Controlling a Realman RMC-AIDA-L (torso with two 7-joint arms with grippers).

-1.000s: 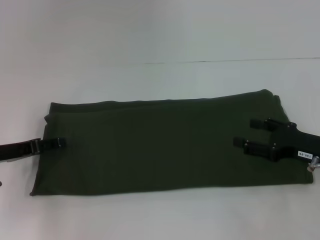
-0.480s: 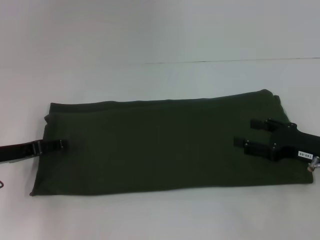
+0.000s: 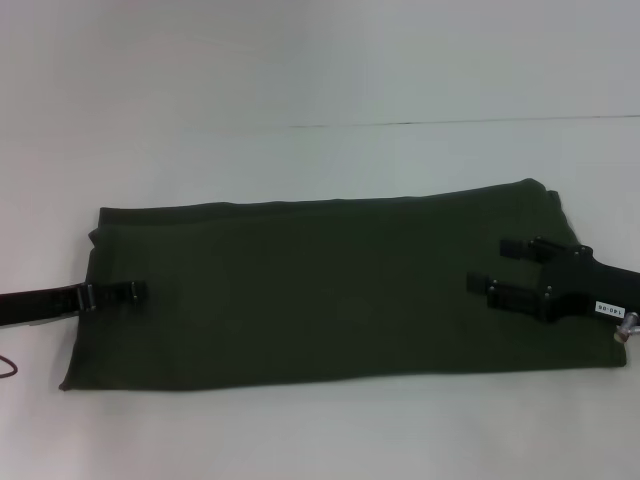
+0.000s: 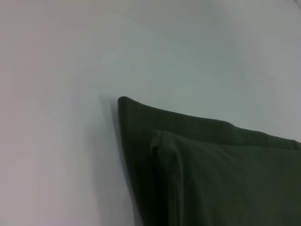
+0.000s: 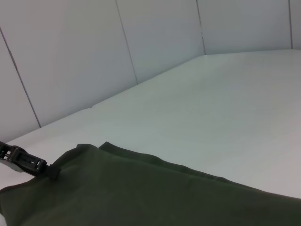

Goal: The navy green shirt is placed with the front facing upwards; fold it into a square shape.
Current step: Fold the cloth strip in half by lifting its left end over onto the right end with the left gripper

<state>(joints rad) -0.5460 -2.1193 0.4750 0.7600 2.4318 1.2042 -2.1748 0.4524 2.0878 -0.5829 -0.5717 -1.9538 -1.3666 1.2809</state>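
Presently, shirt: the navy green shirt (image 3: pixel 320 290) lay folded lengthwise on the white table (image 3: pixel 300 80).
Left gripper (image 3: pixel 125 293): over left edge, finger state indeterminable.
Right gripper (image 3: pixel 490 268): fingers spread apart, over right end.

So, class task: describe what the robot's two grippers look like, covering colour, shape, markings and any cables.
Both are black. The right gripper has two flat, bar-like fingers with small metal screws, joined to a blocky black body bearing a small white label with dark print, and a silver metal fitting beside it. The left gripper looks slim and strap-like, with silver fasteners. A thin dark cable loops near the left arm.
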